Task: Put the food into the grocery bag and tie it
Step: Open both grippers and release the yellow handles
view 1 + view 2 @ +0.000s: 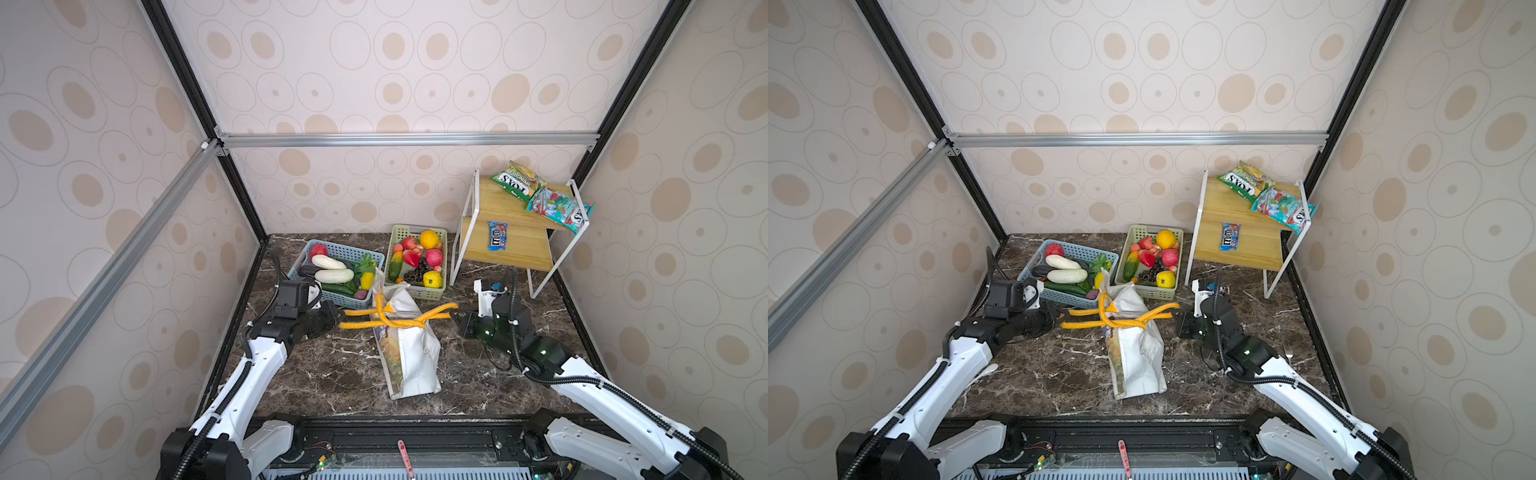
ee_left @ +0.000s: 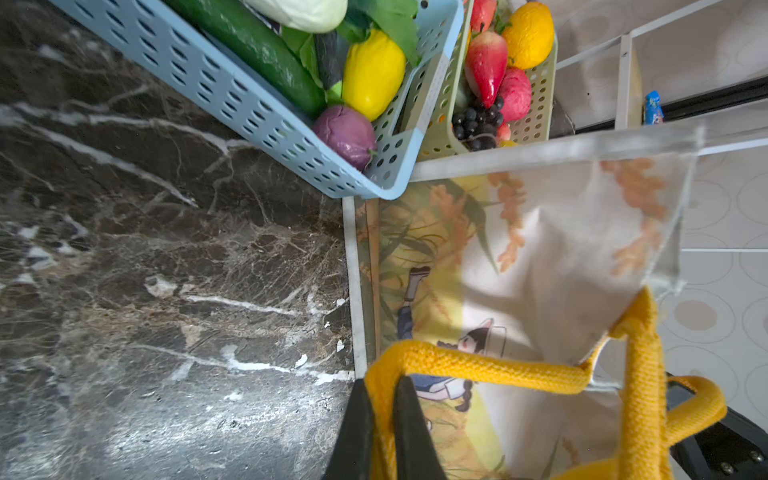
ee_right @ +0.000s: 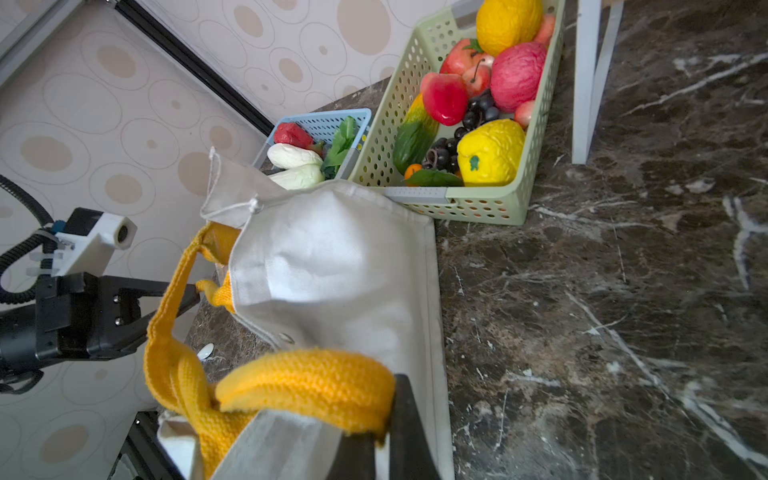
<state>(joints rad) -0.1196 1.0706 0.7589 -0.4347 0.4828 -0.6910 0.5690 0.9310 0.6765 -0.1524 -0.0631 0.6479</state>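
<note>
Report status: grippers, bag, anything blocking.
Left gripper and right gripper each shut on a yellow-orange woven handle loop. White fabric tote bag: loops crossed over its mouth, contents hidden. Blue slotted plastic basket beside bag's far end.

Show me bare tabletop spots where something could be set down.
Open dark marble tabletop lies front-left, between the left arm and the white canvas grocery bag, and front-right of the bag. Crowded at the back: blue slotted plastic basket, green slotted plastic basket, white-framed wooden shelf.
</note>
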